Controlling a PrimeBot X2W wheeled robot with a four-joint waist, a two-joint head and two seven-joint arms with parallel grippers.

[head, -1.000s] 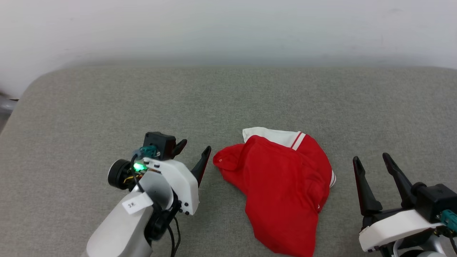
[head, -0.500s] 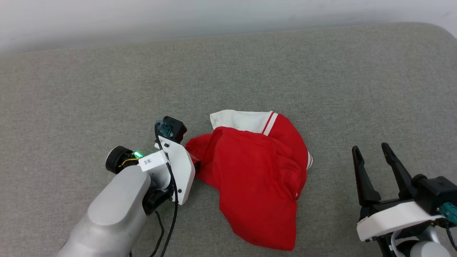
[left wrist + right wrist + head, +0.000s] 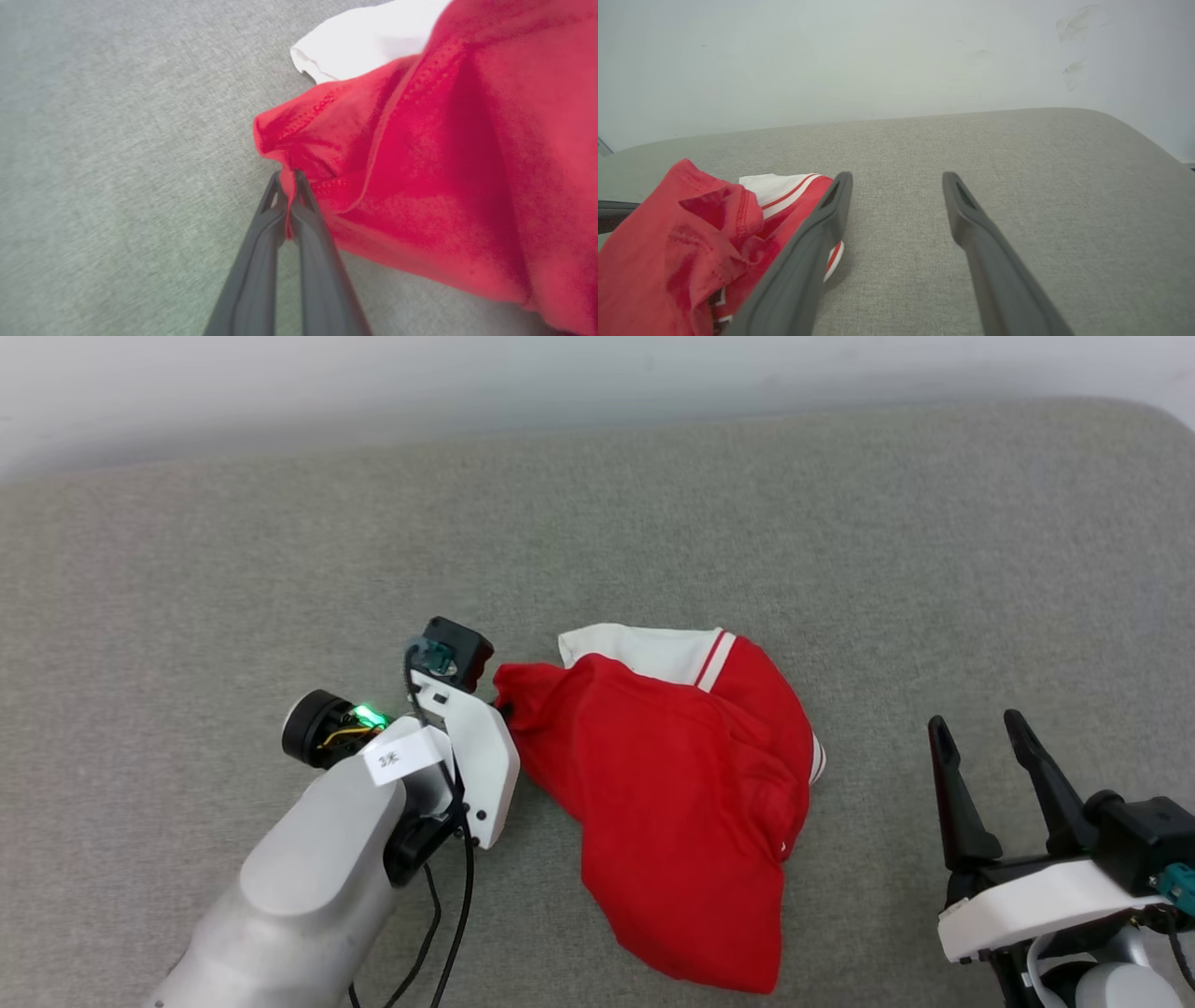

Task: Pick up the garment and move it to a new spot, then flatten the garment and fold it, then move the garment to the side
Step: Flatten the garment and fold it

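Head view: left gripper (image 3: 288, 177) clamps garment (image 3: 444, 163) at its left tip, probably a hem; right gripper (image 3: 975, 721), jaws apart, stands off garment's right.

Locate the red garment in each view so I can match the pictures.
Head view: garment at centre, in the lower half.
Left wrist view: right side, its edge pinched in the left gripper.
Right wrist view: lower left corner.
Shared landmark: the white sleeve.
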